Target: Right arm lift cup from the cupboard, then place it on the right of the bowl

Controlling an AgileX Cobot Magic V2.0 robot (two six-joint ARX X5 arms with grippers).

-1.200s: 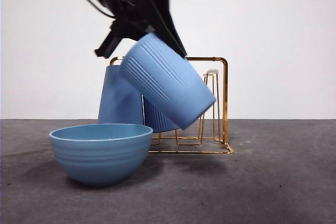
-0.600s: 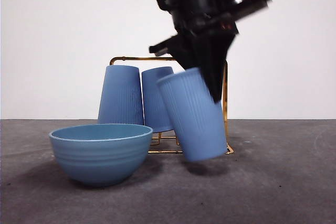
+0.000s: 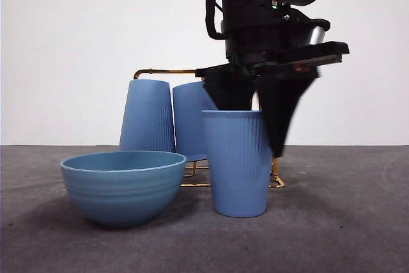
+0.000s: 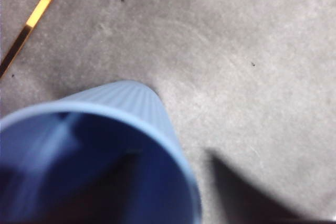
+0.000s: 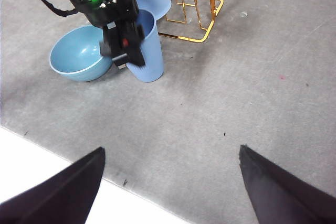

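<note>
Just right of the bowl (image 3: 121,187), my left gripper (image 3: 261,129) is letting go of the upright cup (image 3: 235,171); right gripper (image 5: 170,182) waits, fingers apart.

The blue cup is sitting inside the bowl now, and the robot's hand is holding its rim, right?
Not quite. The cup is not inside the bowl. It stands upright on the table beside the bowl, on the bowl's right in the front view. Nor is the rest right: the left hand is letting go of its rim.
</note>
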